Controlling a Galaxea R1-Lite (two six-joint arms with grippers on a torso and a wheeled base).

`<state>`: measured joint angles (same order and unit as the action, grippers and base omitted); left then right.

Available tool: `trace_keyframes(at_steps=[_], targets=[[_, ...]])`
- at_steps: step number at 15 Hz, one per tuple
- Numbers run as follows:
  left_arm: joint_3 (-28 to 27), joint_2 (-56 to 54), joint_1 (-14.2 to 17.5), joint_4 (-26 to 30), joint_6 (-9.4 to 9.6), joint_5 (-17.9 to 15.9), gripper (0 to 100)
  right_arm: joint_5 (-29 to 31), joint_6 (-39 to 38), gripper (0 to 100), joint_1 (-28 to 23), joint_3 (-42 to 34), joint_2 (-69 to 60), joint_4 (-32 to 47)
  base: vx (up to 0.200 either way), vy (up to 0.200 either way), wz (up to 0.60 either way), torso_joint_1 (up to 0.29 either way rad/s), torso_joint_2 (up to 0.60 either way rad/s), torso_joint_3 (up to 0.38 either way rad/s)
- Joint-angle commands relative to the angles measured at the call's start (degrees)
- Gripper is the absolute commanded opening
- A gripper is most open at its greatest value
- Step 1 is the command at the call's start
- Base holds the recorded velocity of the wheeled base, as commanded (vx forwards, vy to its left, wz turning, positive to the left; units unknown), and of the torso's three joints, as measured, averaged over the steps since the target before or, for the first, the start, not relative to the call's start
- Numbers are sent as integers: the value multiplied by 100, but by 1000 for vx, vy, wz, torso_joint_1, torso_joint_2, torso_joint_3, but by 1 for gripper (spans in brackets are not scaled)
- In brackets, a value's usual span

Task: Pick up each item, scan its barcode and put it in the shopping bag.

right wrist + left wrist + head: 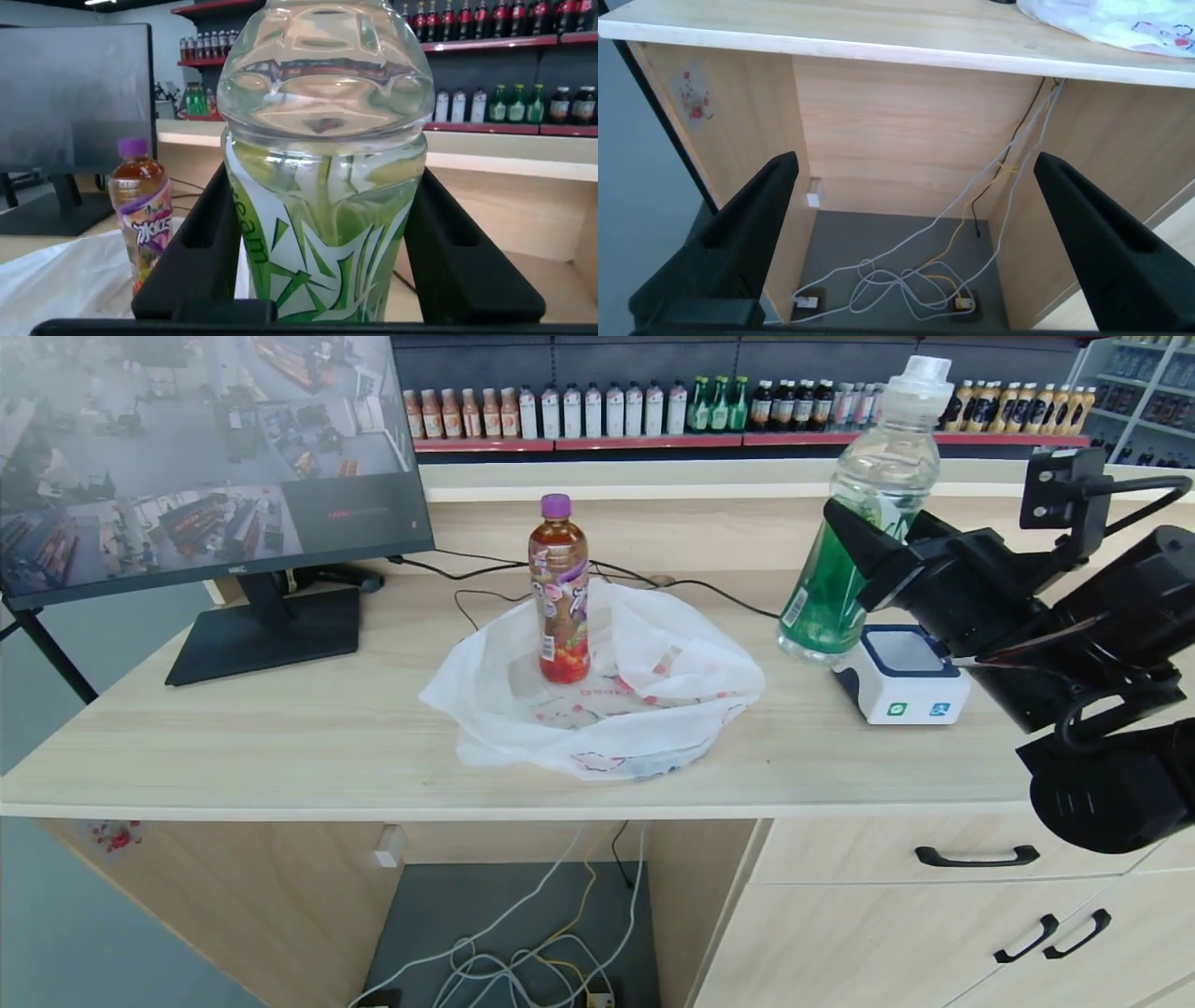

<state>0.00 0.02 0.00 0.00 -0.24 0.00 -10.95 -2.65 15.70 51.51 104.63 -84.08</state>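
Observation:
My right gripper (854, 555) is shut on a clear bottle with a green label (864, 513), held tilted just above the white barcode scanner (904, 674); a barcode on its label shows low on the left side. Up close, the green-label bottle (327, 177) sits between the black fingers (210, 243). A brown drink bottle with a purple cap (559, 588) stands upright in the white shopping bag (597, 686) at mid counter; the purple-capped bottle (142, 219) also stands behind on the left. My left gripper (915, 233) hangs open about level with the counter's front edge (878, 37), facing the cavity underneath.
A monitor (201, 457) on a black stand occupies the counter's back left. Cables (523, 574) run across the counter behind the bag and more cables (915, 271) lie on the floor under it. Drawers with black handles (976, 857) sit below right. Shelves of bottles (747, 406) line the back.

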Motion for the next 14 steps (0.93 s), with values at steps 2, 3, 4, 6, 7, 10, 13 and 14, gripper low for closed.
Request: trace_keyframes(at_steps=[2,3,4,6,7,10,13,14], targets=[[0,-2,0,0,-2,0,100,49,98,0,284,835,110,753,0,0,0,0,0,0],[0,-2,0,0,-2,0,100,137,141,0,451,1248,251,1113,0,0,0,0,0,0],[0,-2,0,0,-2,0,100,233,150,0,592,1547,391,1236,0,0,0,0,0,0],[0,-2,0,0,-2,0,100,471,150,0,979,2171,787,1350,0,0,0,0,0,0],[0,-2,0,0,-2,0,100,541,150,0,1111,2390,980,1350,0,0,0,0,0,0],[0,-2,0,0,-2,0,100,629,150,0,1357,2496,1261,1350,0,0,0,0,0,0],[0,-2,0,0,-2,0,100,690,141,0,1445,2487,1437,1306,0,0,0,0,0,0],[0,-2,0,0,-2,0,100,682,133,0,1445,2487,1455,1306,0,0,0,0,0,0]])
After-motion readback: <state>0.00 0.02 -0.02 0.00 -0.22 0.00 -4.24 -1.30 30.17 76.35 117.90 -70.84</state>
